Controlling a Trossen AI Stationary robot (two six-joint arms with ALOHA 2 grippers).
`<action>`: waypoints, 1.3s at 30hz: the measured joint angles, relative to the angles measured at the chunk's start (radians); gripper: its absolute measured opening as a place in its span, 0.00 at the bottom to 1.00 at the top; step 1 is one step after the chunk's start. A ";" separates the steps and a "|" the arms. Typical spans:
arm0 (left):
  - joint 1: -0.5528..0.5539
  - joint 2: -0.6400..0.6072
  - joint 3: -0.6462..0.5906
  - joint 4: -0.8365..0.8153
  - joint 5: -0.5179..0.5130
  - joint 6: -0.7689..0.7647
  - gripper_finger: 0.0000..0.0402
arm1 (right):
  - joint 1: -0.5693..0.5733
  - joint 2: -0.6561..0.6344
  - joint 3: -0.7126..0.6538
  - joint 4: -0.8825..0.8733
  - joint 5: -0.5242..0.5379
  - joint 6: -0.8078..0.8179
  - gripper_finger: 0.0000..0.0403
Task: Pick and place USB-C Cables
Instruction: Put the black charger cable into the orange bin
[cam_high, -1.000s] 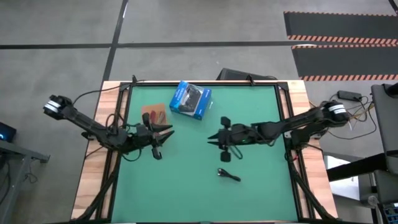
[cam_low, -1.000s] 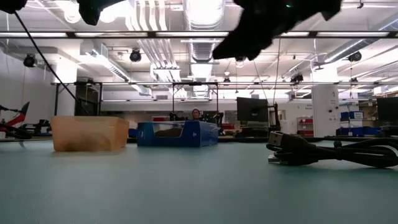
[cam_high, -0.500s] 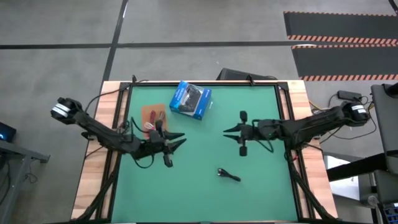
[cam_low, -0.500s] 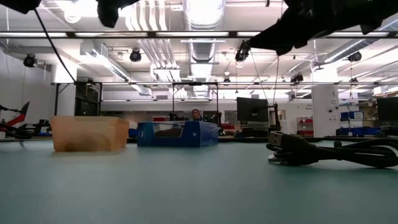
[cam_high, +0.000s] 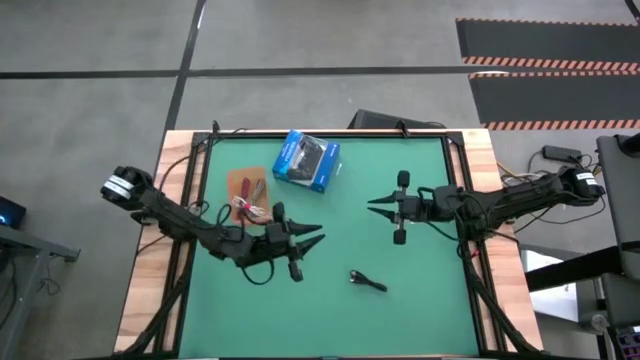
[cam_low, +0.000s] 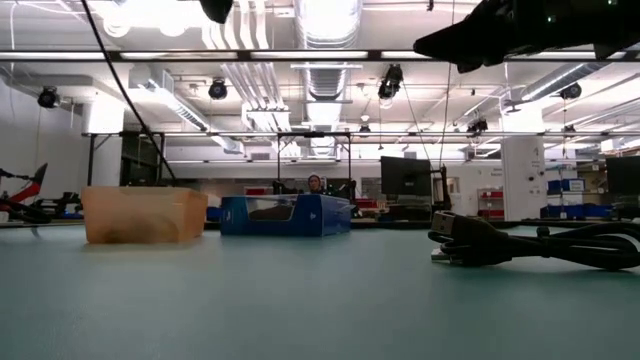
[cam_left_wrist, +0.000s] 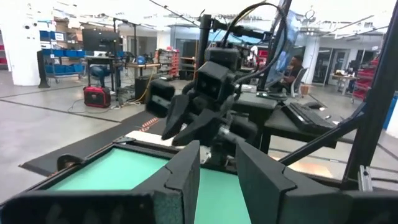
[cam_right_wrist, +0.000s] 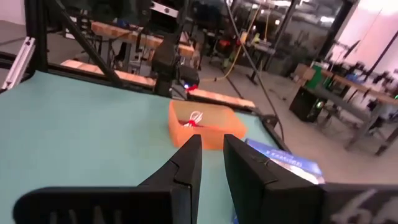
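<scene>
A black USB-C cable (cam_high: 368, 281) lies loose on the green mat near the table's near edge; in the low view the black cable (cam_low: 530, 243) shows close up, its plug end pointing left. The brown tray (cam_high: 248, 190) holds a white cord with a red tie (cam_right_wrist: 194, 120) and something dark red. My left gripper (cam_high: 318, 232) hovers open between tray and black cable, touching nothing. My right gripper (cam_high: 372, 205) hovers open over the mat's middle right, above and beyond the cable. Grey cable: not made out.
The blue box with a black picture (cam_high: 307, 161) lies by the far edge, right of the tray. In the left wrist view the right arm (cam_left_wrist: 208, 106) faces me across the mat. Bare mat (cam_high: 420, 300) spreads around the black cable. A person sits far behind the table (cam_low: 317, 184).
My left gripper has moved from beside the tray toward the right and the near edge, closer to the black cable. My right gripper has drawn back toward the table's right edge and slightly toward the far side. The black cable has stayed where it was.
</scene>
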 joint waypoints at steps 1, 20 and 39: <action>0.000 0.015 0.016 0.001 0.002 0.000 0.22 | 0.000 -0.005 -0.009 0.013 0.000 -0.011 0.15; 0.001 0.181 0.165 -0.006 0.034 0.026 0.22 | -0.064 -0.172 -0.163 0.109 0.002 0.025 0.15; 0.002 0.181 0.157 -0.006 0.033 0.026 0.22 | 0.176 -0.050 -0.157 -0.080 -0.117 0.256 0.15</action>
